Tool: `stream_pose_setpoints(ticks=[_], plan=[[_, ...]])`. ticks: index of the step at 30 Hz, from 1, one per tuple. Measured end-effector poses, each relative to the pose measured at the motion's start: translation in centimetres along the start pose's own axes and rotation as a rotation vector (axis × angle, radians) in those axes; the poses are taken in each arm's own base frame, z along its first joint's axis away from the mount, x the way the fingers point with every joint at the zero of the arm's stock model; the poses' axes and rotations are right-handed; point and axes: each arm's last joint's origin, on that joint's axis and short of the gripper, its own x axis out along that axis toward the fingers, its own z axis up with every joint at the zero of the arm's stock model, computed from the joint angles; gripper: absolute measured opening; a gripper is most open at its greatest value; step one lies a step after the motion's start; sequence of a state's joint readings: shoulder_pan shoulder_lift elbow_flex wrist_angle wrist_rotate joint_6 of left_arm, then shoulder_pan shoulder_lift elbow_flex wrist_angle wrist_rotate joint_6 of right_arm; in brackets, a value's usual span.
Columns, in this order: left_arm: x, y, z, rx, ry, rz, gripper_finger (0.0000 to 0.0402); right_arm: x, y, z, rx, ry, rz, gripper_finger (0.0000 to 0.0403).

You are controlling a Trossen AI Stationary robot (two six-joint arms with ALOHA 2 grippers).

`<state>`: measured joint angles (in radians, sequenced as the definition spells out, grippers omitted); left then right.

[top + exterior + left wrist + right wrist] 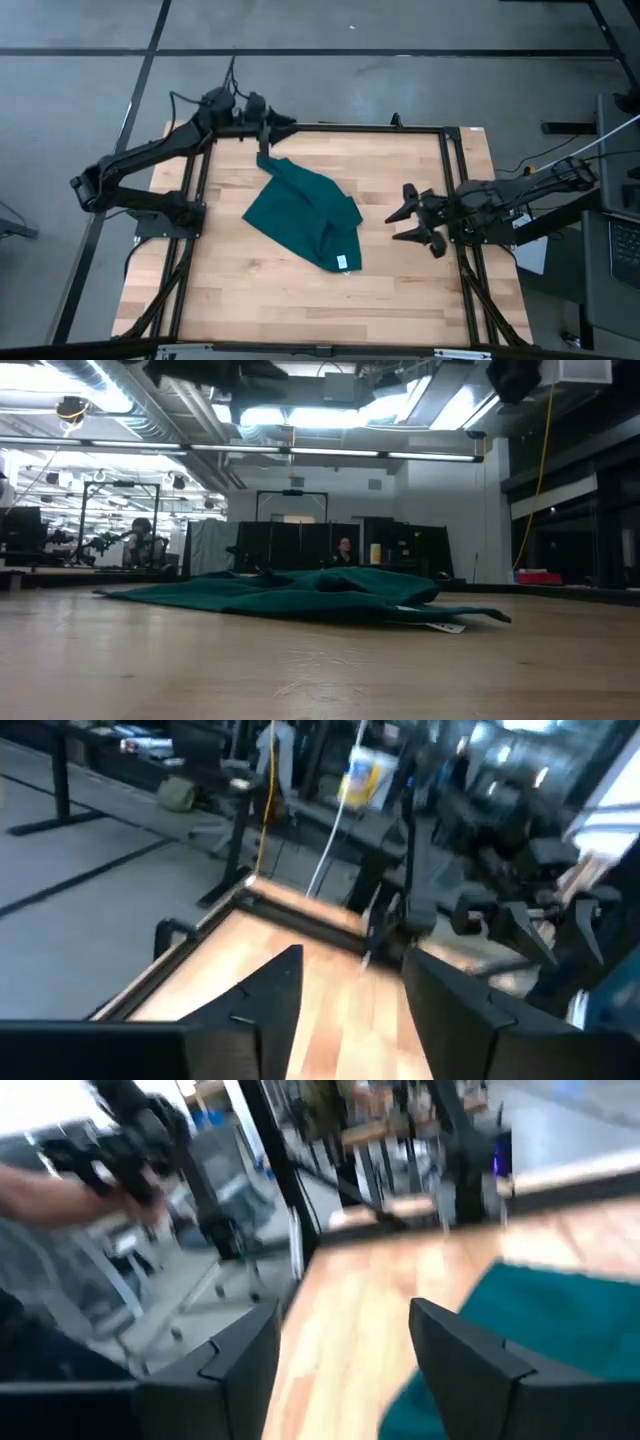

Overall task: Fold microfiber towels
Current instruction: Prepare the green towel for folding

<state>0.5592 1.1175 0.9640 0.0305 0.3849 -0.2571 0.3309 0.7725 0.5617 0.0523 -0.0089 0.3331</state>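
The dark teal towel (305, 212) lies crumpled and partly folded near the middle of the wooden table (250, 285), with one narrow corner drawn out toward 11 o'clock and its small white tag (342, 261) at the edge nearest 5 o'clock. In the low view it sits flat as a low heap on the boards, the tag poking out at its side.

The left gripper (285, 122) hangs at the table's far rim, about 11 o'clock from the cloth's middle, just beyond the drawn-out corner; its fingers (262, 995) stand apart with bare wood between them, holding nothing.

The right gripper (400, 224) is moving at 3 o'clock from the towel, near its edge but not touching. Its fingers (455, 1355) are spread, empty, with the cloth showing just past them.
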Motion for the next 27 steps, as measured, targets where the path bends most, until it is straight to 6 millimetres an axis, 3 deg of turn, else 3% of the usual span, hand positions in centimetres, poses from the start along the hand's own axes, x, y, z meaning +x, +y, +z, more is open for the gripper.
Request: stream_pose_setpoints(ticks=[5, 11, 18, 27], plan=[[-0.7, -4.4, -1.1, 0.101, 0.047, 0.085, 0.0127, 3.2, -0.9, -2.5, 0.001, 0.179, -0.074, 0.0241], [-1.9, -8.1, -1.7, 0.138, 0.033, 0.118, 0.0092, 6.3, -1.9, -4.7, -0.072, 0.325, -0.154, 0.0214], [-2.5, -10.3, -2.7, 0.142, 0.061, 0.118, 0.0069, 10.3, -3.1, -5.8, -0.199, 0.445, -0.175, 0.016], [-3.1, -11.7, -2.9, 0.152, 0.05, 0.099, 0.0056, 12.6, -8.3, -8.0, -0.12, 0.555, -0.217, 0.0126]])
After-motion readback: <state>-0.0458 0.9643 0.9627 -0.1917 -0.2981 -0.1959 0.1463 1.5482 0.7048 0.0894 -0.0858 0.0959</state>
